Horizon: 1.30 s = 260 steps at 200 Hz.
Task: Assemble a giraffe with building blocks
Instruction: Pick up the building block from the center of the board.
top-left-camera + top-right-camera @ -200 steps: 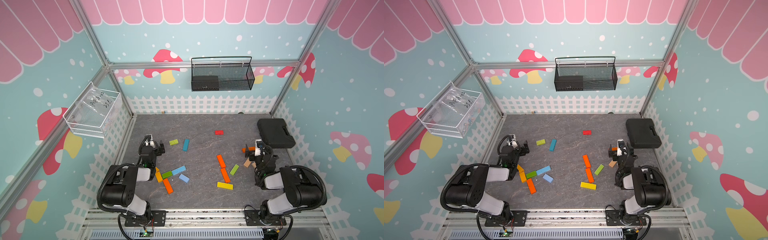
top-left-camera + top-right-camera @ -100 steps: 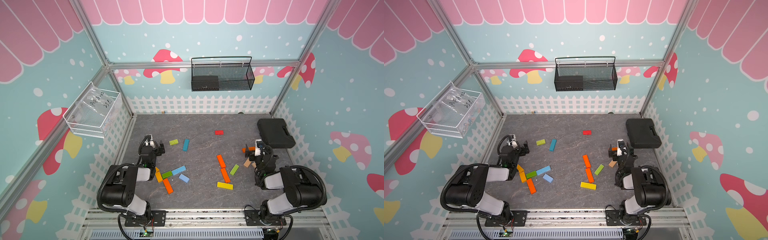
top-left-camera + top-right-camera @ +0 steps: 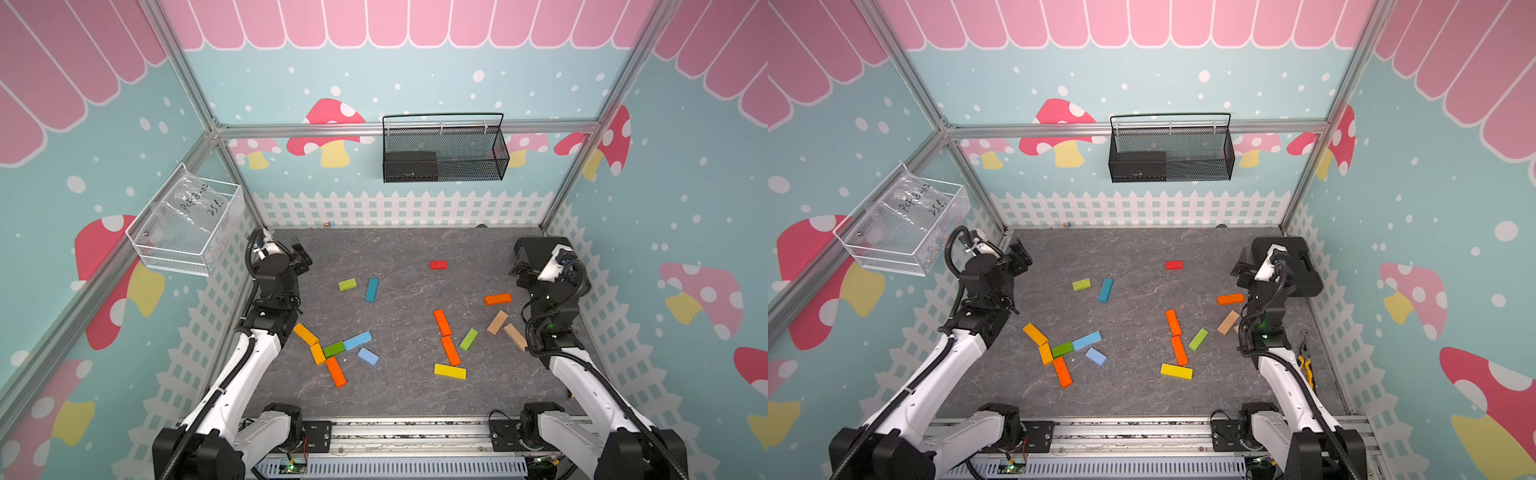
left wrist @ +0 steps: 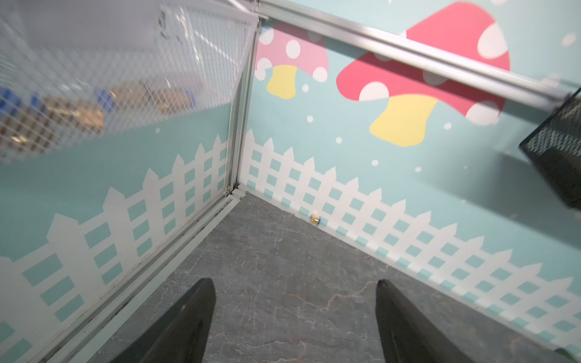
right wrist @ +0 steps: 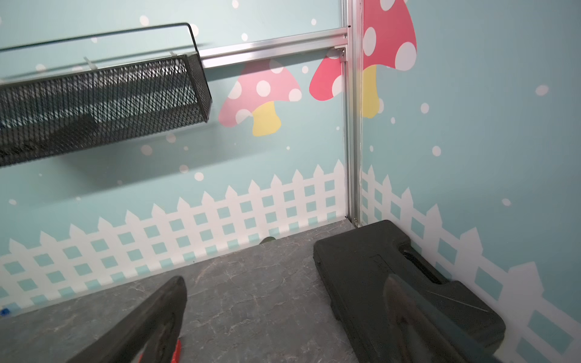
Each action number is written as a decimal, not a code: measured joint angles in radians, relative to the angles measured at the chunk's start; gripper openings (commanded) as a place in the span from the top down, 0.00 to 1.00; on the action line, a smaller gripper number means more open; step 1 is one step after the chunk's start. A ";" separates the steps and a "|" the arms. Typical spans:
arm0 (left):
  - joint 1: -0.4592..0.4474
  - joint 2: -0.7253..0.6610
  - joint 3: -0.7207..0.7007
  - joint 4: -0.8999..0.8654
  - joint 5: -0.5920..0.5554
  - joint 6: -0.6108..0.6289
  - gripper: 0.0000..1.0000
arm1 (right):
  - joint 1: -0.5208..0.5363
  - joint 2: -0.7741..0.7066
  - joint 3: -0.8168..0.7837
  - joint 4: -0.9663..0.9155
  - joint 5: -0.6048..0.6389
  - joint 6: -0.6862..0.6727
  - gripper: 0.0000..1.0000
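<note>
Building blocks (image 3: 357, 340) scattered, none between fingers (image 4: 188, 314)

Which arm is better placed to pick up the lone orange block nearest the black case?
Right. The orange block lies well below the right claw, which is open and empty. The left claw, also open, sits on the opposite side, near the far left corner.

— Light?
— Bright, even, from overhead. In the right wrist view the black wire mesh basket (image 5: 103, 103) drops a soft shadow down the teal wall (image 5: 283, 157).
— Sharpness?
— Both top views crisp, wide-angle stretch at the edges. Left wrist view: white mesh bin (image 4: 94, 78) smeared. Up close, the right claw (image 5: 284, 278) is soft-edged.
</note>
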<state>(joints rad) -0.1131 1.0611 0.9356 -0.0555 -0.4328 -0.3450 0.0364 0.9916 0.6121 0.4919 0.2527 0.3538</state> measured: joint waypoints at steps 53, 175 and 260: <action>-0.003 0.107 0.220 -0.513 0.216 -0.100 0.26 | 0.055 0.146 0.254 -0.451 -0.177 0.096 0.10; -0.080 0.513 0.224 -0.732 0.515 -0.312 0.31 | 0.422 0.398 0.287 -0.705 -0.265 0.130 0.09; -0.112 0.767 0.499 -0.785 0.446 -0.307 0.05 | 0.424 0.505 0.404 -0.722 -0.237 0.120 0.07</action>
<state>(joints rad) -0.2249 1.8278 1.4342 -0.8406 0.0135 -0.6521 0.4603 1.4971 1.0164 -0.2302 0.0162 0.4740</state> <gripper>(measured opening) 0.942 0.930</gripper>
